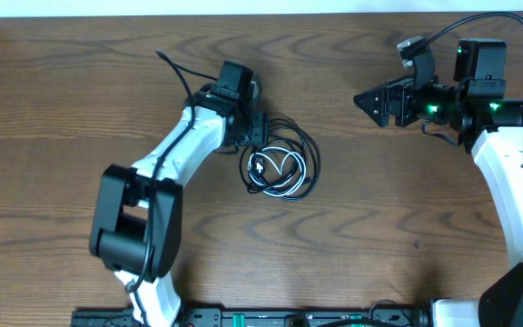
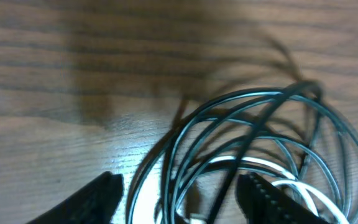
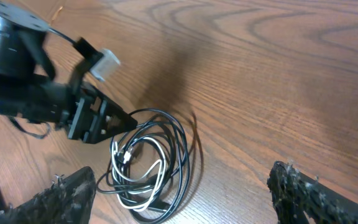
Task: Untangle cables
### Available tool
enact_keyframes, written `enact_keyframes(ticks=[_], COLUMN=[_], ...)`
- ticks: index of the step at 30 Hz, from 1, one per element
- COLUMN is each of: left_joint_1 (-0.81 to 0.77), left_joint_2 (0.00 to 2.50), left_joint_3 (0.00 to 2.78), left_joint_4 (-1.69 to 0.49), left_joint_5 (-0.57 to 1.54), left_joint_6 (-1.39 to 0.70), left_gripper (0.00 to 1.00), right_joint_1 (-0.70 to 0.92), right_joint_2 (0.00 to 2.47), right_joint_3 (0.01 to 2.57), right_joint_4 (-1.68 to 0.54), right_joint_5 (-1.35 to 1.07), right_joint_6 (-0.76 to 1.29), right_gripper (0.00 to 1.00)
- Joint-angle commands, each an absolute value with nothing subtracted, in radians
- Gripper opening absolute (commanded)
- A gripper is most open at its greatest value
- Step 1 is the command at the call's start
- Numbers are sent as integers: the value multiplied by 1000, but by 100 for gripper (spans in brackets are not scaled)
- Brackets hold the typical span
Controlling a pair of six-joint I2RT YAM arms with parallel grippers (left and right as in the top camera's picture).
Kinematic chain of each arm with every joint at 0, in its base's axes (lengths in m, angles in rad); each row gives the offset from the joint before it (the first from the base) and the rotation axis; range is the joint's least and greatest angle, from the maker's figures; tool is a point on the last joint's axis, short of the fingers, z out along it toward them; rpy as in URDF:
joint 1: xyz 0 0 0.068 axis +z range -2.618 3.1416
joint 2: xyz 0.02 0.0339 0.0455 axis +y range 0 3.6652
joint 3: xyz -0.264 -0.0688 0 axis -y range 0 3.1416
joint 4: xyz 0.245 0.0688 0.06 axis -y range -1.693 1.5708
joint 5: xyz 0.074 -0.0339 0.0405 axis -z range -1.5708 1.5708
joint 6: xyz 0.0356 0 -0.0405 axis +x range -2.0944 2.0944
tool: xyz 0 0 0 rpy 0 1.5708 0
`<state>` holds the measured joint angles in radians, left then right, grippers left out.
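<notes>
Centre-right: bare surface [image 1: 379, 209], wide passage.
Left of centre: cables [image 1: 280, 168] lie coiled; left tool [image 1: 256, 134] and its arm block the coil's upper-left.
Coil's right and lower sides: open.

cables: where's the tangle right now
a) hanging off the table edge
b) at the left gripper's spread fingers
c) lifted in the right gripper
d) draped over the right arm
b: in the left wrist view the loops of the cables lie on the table between the spread fingers of the left gripper, while the right gripper is open, off to the side, holding nothing.
</notes>
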<state>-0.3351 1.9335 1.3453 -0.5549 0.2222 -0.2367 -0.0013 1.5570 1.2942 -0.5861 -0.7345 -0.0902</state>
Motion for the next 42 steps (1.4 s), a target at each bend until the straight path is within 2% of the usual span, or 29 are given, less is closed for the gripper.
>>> enact_keyframes(ticks=[1,2,5,10,15,25,32,42], left_joint_1=[-334,-334,-333,-332,-332,-332,-320,-210], left_joint_2=[1962,1965,1967,1937,1812,1568,1526,1526], left_joint_3=[1365,1365,1365,1379,1437,1459,1459,1459], left_joint_4=[-550,-550,-547,-516,-506,-439,-402,-327], left_joint_5=[228,228,227,241,359,421,493,739], left_joint_6=[-234,-234,-234,-234,-244,-479,-545,-655], left_gripper=[49,45,8,7,8,7,7,8], right_joint_1=[6,6,6,8,25,101,133,182], right_joint_2=[1562,1562,1562,1563,1564,1564,1564,1611], right_joint_3=[1313,1313,1313,1313,1313,1313,1313,1313], right_joint_4=[-582,-581,-580,-579,-579,-532,-459,-448], right_joint_5=[-738,-738,-738,-699,-698,-698,-702,-707], right_joint_6=[-82,-82,-81,-28,3,21,59,63], right_gripper=[85,85,84,81,78,73,70,69])
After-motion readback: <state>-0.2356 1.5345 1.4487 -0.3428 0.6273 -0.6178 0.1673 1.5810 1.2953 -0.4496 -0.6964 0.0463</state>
